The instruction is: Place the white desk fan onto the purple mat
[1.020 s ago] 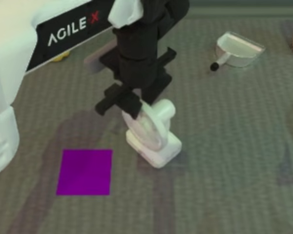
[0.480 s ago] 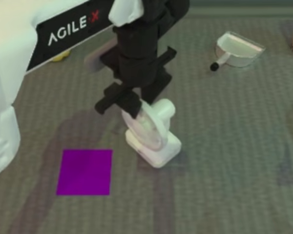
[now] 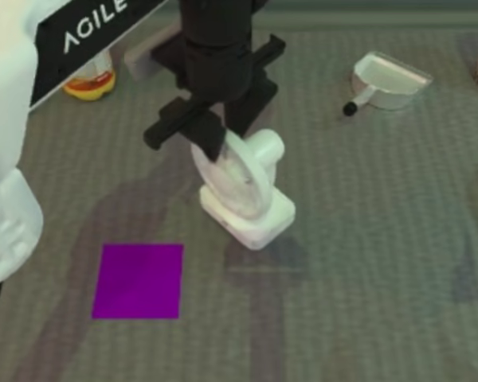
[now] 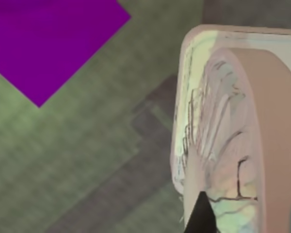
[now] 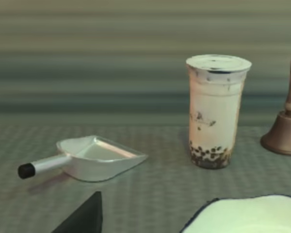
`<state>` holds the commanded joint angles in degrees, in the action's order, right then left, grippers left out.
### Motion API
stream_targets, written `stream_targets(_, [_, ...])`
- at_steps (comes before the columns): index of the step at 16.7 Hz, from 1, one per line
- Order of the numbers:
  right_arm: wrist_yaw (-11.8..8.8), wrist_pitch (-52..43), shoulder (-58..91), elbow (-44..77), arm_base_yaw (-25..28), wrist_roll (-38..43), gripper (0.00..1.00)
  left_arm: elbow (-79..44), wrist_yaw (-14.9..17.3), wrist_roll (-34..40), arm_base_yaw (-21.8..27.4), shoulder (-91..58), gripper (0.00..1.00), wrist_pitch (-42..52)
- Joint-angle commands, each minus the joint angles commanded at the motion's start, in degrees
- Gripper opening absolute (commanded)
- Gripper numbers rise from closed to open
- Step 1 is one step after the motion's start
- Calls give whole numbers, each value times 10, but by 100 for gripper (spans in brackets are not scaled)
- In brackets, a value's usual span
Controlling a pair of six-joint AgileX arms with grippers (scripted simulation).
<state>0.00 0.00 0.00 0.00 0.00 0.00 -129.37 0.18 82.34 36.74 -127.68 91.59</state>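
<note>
The white desk fan [image 3: 247, 195] hangs tilted near the table's middle. Its base is a little above its own shadow. My left gripper [image 3: 215, 151] is shut on the fan's round grilled head from above. In the left wrist view one dark fingertip [image 4: 200, 216] presses against the grille of the fan [image 4: 233, 121]; the other finger is hidden behind the head. The purple mat [image 3: 138, 280] lies flat to the front left of the fan, apart from it, and also shows as the purple mat [image 4: 43, 43]. My right gripper [image 5: 150, 228] is out of the top view, parked and open.
A translucent dustpan [image 3: 390, 79] with a black-tipped handle lies at the back right. A yellow-orange bottle [image 3: 90, 79] stands at the back left under my left arm. The right wrist view shows the dustpan [image 5: 94, 158], a bubble tea cup [image 5: 216, 111], a bell [image 5: 286, 126] and a white plate [image 5: 247, 216].
My left gripper has risen with the fan in it. The fan's base has come off the table, its shadow now showing apart below it. The mat has not moved.
</note>
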Motion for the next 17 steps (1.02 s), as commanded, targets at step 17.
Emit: stream_targets(17, [0, 0, 0, 0, 0, 0, 100, 370, -2, 282, -75, 254, 0, -105])
